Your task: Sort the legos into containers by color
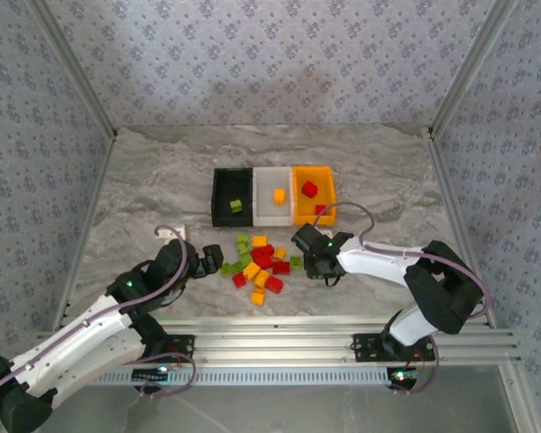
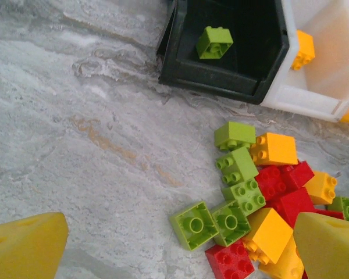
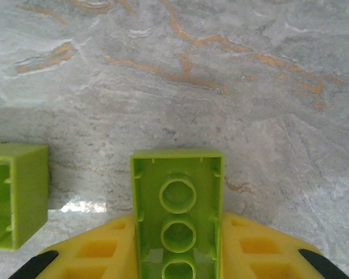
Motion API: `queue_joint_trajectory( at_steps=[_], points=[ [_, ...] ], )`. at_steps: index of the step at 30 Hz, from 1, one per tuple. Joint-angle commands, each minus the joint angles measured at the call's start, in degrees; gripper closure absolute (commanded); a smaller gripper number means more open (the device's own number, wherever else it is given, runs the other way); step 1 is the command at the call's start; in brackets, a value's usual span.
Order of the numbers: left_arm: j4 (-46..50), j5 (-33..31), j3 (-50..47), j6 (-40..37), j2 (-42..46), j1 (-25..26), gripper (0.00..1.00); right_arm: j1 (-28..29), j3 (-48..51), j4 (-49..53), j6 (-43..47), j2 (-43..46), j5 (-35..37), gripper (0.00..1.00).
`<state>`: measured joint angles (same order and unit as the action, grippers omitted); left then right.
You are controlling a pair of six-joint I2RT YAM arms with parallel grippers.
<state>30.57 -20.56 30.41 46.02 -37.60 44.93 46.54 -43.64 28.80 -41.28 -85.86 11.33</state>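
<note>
A loose pile of legos [image 1: 260, 263] in lime green, orange-yellow and red lies on the marble table in front of the containers. The black bin [image 1: 218, 194] holds a green lego [image 2: 215, 42]. In the white bin [image 1: 269, 213] lies an orange-yellow one [image 2: 304, 49], and red ones sit in the orange bin [image 1: 296, 194]. My right gripper [image 3: 177, 232] is shut on a long lime green lego [image 3: 177, 200], its hollow underside facing the camera, just right of the pile. My left gripper [image 1: 203, 262] stands open at the pile's left edge, above an upturned green lego [image 2: 193, 225].
Another green lego [image 3: 14, 195] lies on the table to the left of the held one. Metal frame posts and patterned walls enclose the table. Bare marble spreads to the left and right of the pile and behind the bins.
</note>
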Motion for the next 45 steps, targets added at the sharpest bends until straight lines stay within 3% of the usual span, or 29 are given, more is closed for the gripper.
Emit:
queue_joint_trajectory(
  at_steps=[1,5,8,15,23,26,30,35,40,45],
  points=[
    [1.82,-1.74,2.94,-2.24,-0.27,-0.55,0.00,0.04,-0.32,0.57,2.02,4.90,-0.20,0.72],
    [3.04,-3.11,3.25,-2.86,-0.06,-0.85,0.01,-0.02,-5.31,-0.03,7.38,8.51,-0.35,0.73],
    [3.89,-3.33,3.34,-2.63,-0.19,-1.35,0.01,-0.04,-11.93,-2.61,10.81,5.80,-4.20,0.74],
    [4.13,-0.83,2.64,-1.81,-0.19,-1.70,0.01,0.40,-34.29,-9.85,16.50,-13.13,-11.58,0.73],
    [4.76,2.00,1.88,-2.17,-0.43,-2.13,0.00,-0.54,-60.28,-6.64,17.10,-35.70,-13.32,0.70],
    [4.46,2.86,1.84,-2.32,-0.76,-2.26,0.01,-1.20,-67.34,-4.40,16.14,-40.85,-13.47,0.64],
    [3.89,3.49,1.79,-2.51,-2.04,-2.42,0.01,-1.89,-73.15,-3.41,14.94,-43.85,-13.77,0.38],
    [2.12,5.01,1.91,-2.64,-4.00,-2.54,0.00,-2.76,-69.63,-6.65,13.38,-39.14,-13.45,0.30],
    [-1.98,9.14,2.53,-5.13,-8.92,-2.69,0.01,-3.59,-55.12,-12.58,11.58,-27.60,-13.14,0.29],
    [-5.74,13.89,5.97,-8.50,-20.93,-3.05,0.03,-3.93,-40.55,-14.77,10.84,-16.78,-11.39,0.30]
  ],
)
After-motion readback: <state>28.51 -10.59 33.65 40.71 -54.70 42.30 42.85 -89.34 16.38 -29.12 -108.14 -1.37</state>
